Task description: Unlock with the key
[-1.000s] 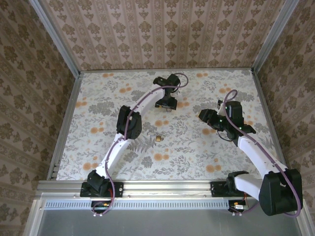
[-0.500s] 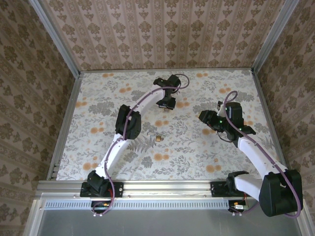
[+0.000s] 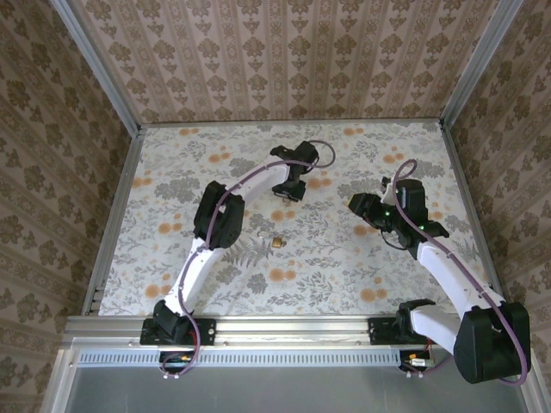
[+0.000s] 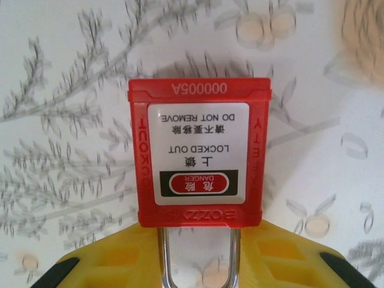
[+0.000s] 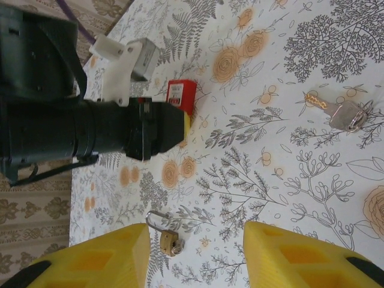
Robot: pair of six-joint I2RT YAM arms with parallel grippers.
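Over floral tablecloth, we see by left wrist the left gripper pinching the shackle of the red plastic lockout padlock, and by right wrist the silver key lying beyond the right gripper, its fingers spread and empty.

A floral tablecloth in grey and orange lies flat; patterned brown wallpaper rises on three sides; an aluminium rail runs along the near edge.
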